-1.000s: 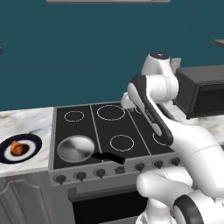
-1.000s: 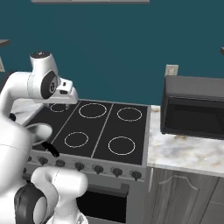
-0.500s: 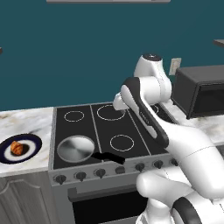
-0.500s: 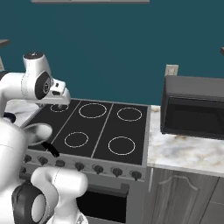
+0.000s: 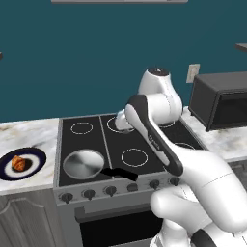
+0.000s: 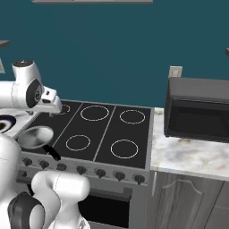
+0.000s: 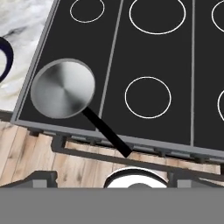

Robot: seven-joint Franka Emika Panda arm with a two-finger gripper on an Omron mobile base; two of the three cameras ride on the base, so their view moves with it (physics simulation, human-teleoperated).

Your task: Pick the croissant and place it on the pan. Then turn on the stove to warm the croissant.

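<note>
Nothing done yet: croissant (image 5: pixel 18 163) on the left plate (image 5: pixel 36 159), pan (image 5: pixel 83 164) empty, fingers wide open, holding nothing.

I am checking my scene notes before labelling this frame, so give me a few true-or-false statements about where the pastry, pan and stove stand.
1. The golden-brown crescent croissant lies on the dark blue plate with a white ring. True.
2. The shiny round silver pan holds the croissant. False: the pan is empty.
3. The pan sits on the front left burner of the black glass stove. True.
4. The pan's black handle points at the back wall. False: it points toward the knobs.
</note>
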